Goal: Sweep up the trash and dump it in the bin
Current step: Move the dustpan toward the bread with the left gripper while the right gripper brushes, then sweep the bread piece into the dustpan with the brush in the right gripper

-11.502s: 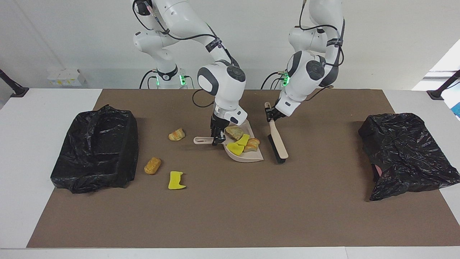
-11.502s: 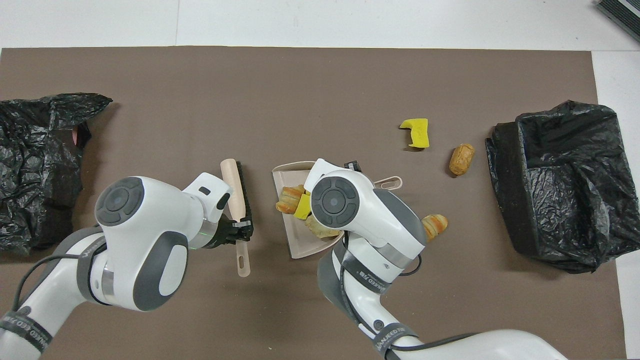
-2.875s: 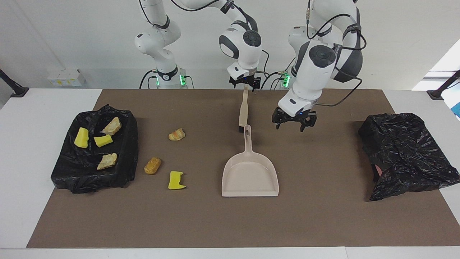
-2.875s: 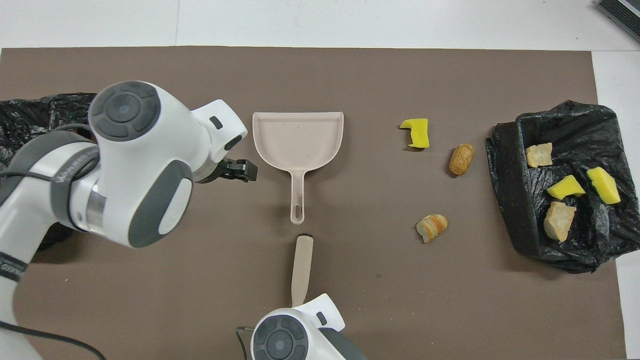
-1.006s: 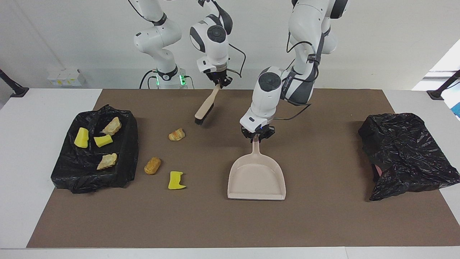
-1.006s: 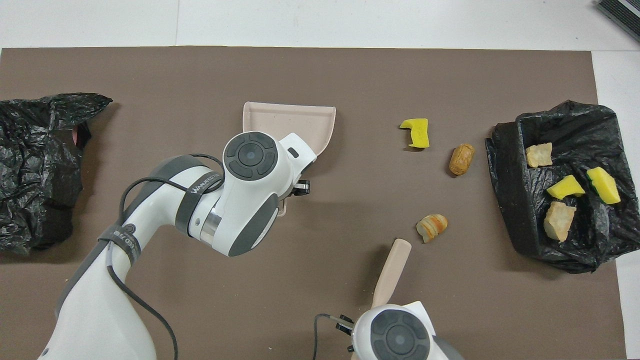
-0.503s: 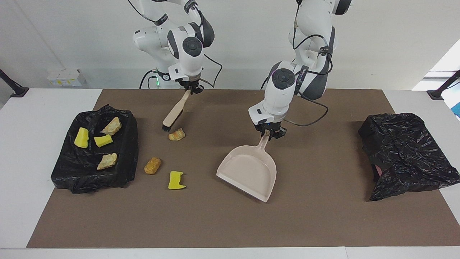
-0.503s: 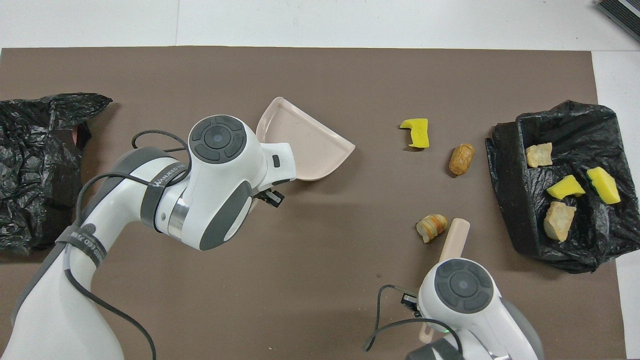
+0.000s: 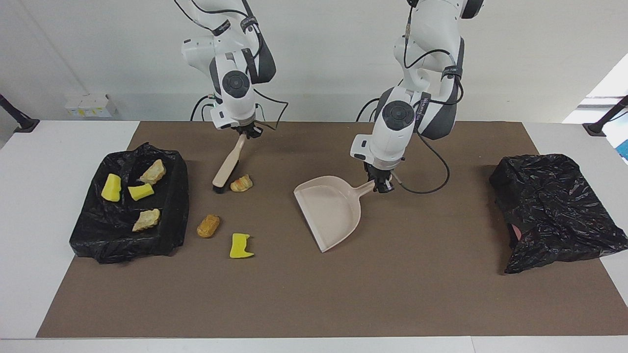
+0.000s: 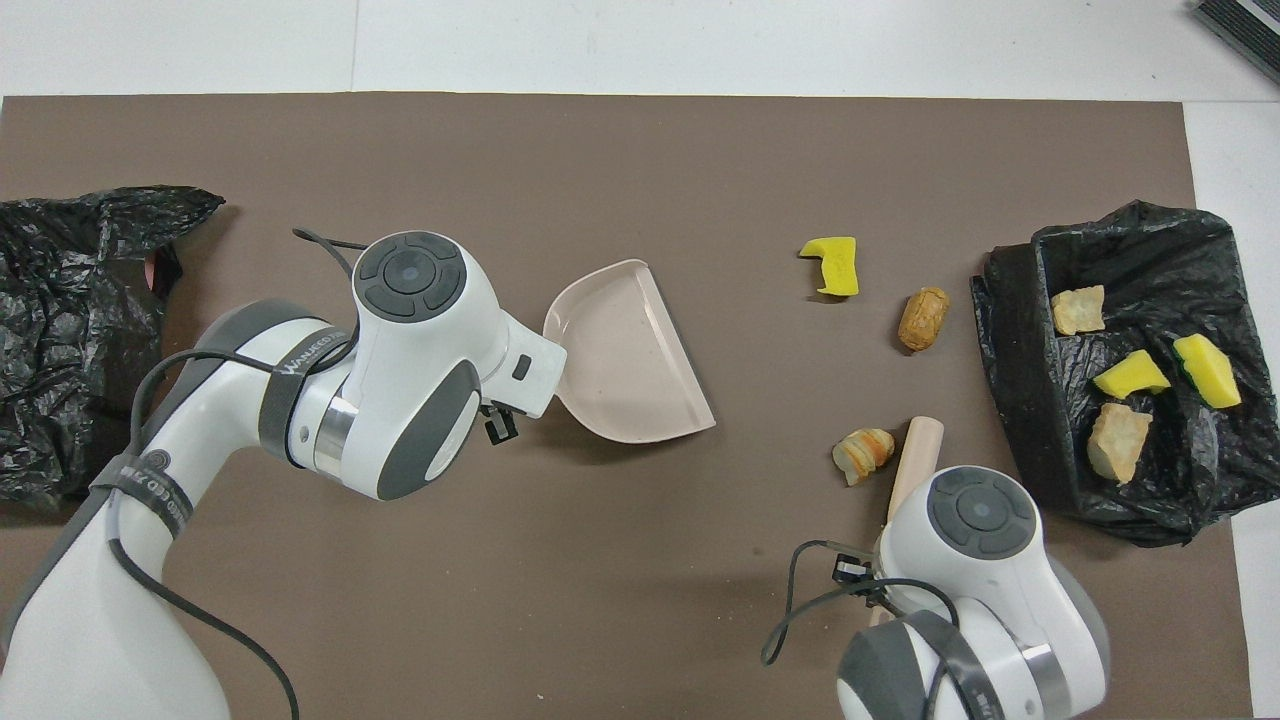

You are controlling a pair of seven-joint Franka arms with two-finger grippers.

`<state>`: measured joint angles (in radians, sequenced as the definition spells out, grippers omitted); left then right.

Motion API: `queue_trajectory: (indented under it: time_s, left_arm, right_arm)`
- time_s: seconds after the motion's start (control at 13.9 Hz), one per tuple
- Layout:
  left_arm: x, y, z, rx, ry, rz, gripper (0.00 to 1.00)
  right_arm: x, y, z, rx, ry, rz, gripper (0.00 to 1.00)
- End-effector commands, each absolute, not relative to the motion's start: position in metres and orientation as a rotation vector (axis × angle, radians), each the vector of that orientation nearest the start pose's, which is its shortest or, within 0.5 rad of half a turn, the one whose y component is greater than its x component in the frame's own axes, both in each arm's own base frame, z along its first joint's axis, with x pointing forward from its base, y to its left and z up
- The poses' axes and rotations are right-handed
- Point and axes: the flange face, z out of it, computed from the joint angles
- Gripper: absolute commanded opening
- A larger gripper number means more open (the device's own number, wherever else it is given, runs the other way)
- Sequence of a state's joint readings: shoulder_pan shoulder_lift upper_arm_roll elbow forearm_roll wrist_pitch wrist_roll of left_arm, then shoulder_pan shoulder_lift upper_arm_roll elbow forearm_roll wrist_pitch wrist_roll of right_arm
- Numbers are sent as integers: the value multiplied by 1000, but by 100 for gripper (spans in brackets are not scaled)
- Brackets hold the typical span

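My right gripper (image 9: 244, 131) is shut on the handle of a beige brush (image 9: 226, 166). Its black bristles sit down at the mat beside a croissant-like piece of trash (image 9: 241, 183), between that piece and the bin. My left gripper (image 9: 381, 185) is shut on the handle of the beige dustpan (image 9: 329, 211), whose mouth faces the loose trash. A brown bun (image 9: 208, 226) and a yellow sponge chunk (image 9: 240, 246) lie farther from the robots. The black-lined bin (image 9: 174, 206) holds several pieces. Overhead, the brush (image 10: 915, 455) lies just beside the croissant piece (image 10: 863, 452).
A crumpled black bag (image 9: 554, 208) lies at the left arm's end of the brown mat. In the overhead view the dustpan (image 10: 630, 350) lies mid-table. The bun (image 10: 922, 318) and sponge chunk (image 10: 832, 265) sit between it and the bin (image 10: 1010, 400).
The left gripper has swung the dustpan round, so its mouth faces the right arm's end. The right gripper has carried the brush past the croissant piece, to its bin side.
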<state>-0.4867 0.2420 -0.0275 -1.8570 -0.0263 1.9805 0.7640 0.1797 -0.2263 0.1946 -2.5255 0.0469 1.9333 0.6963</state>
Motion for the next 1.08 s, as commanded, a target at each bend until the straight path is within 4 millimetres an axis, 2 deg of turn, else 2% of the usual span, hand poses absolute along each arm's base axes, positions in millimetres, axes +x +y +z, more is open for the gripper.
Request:
queue_trajectory:
  time_s: [0.0,0.07,0.22,0.5,0.65,0.79,0.86,1.01]
  left_arm:
    - [494,-311,387,-2457,1989,145,0]
    - [487,-316,385,-2443,2001,143,0]
    - [466,-335,387,-2265,2052,122,0]
    - [437,-336,374,-2195,2048,117,0]
    - [435,-338,374,-2206,2033,110,0]
    - [433,-339,369,-2250,1983,107,0]
    - [435,-340,366,-2264,1971,88,0]
    - [440,-336,362,-2279,1960,63,0]
  right_arm:
    - [391,173,323,-3233,513,532,0]
    - [398,182,326,-3211,516,539,0]
    - [396,207,331,-3115,538,573,0]
    - [382,249,337,-3009,461,589,0]
    - [375,268,343,-2969,437,585,0]
    - [361,292,349,-2936,265,586,0]
    - [360,301,354,-2932,185,578,0]
    - [363,313,363,-2928,132,559,0]
